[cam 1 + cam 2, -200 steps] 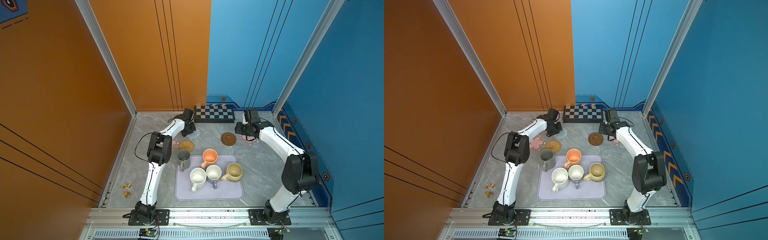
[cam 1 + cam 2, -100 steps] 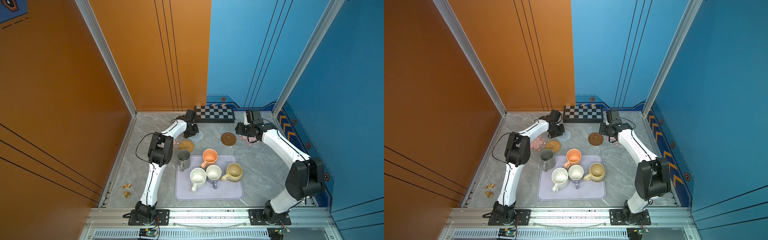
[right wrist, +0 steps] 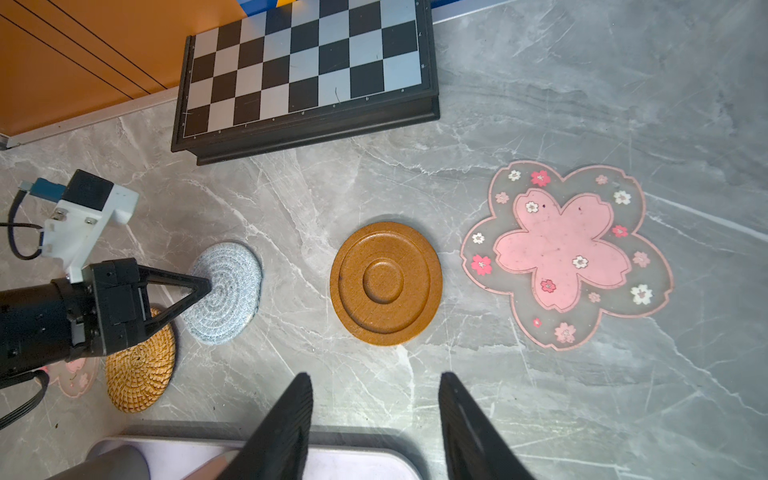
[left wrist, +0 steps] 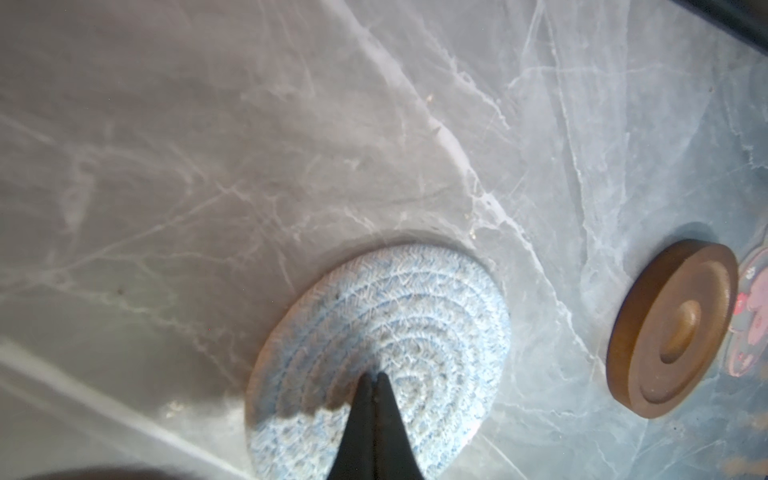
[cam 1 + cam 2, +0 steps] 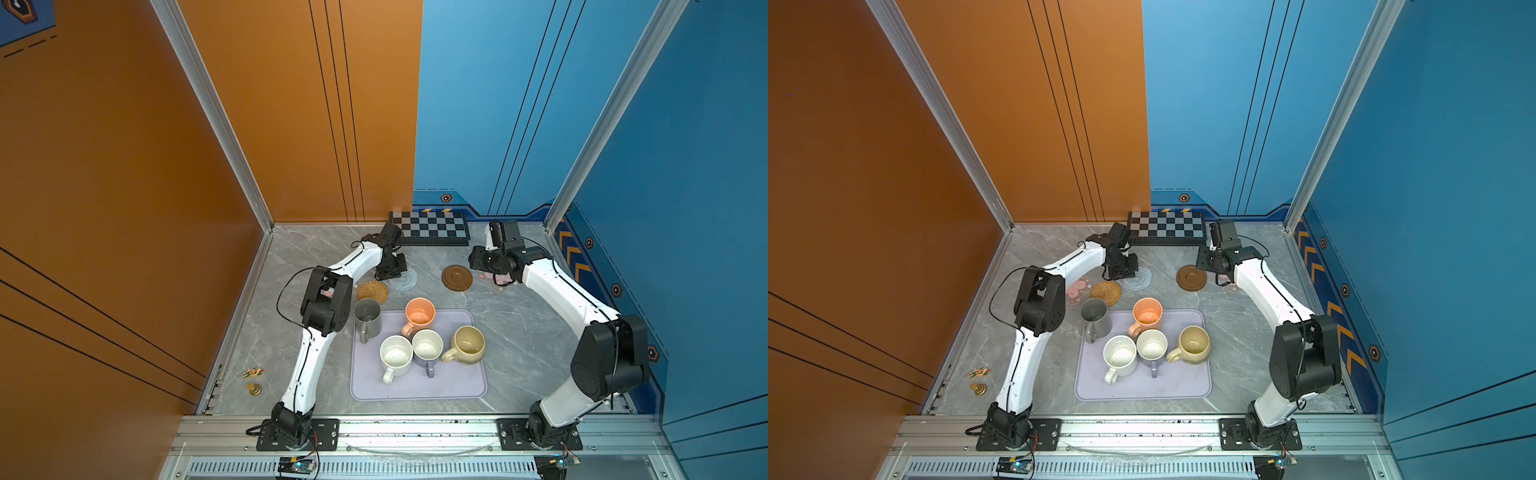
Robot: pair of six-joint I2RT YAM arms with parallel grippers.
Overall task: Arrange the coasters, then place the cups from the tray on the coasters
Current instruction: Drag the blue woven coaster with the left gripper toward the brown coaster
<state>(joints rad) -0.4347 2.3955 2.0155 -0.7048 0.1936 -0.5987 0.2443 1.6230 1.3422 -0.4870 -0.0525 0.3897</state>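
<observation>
- Grey marble tabletop [image 5: 519,332] carries five mats in a loose row at its far side, in front of a chessboard [image 5: 430,227] that lies against the back wall.
- From left to right in both top views, the row starts with a flower mat [image 5: 1077,289], clear with pink blossoms and partly hidden by the left arm.
- Next come a rattan mat [image 5: 372,291], a rope mat [image 5: 402,280] in blue-grey, and a wooden mat [image 5: 457,277] in dark brown.
- At the right end, a second flower mat [image 3: 567,253] lies flat, mostly under the right arm in both top views.
- The rattan mat and the rope mat lie just beside each other. The wooden mat is apart from both.
- The left gripper [image 4: 372,376] is closed tight with nothing between its jaws, and its tips are on the rope mat near the middle of the spiral.
- The right gripper [image 3: 376,376] stands partly spread and empty, in the air near the wooden mat and the second flower mat, touching neither.
- A lilac tray [image 5: 415,388] sits in the middle of the near side, and all five mugs stand upright on it.
- The grey mug [image 5: 368,318] is at the tray's far left corner, and the orange mug [image 5: 420,316] is by the far rim.
- Nearer the front, the speckled white mug [image 5: 396,355], the lilac mug [image 5: 427,345] with its cream inside and the yellow-beige mug [image 5: 469,345] stand close together in a row.
</observation>
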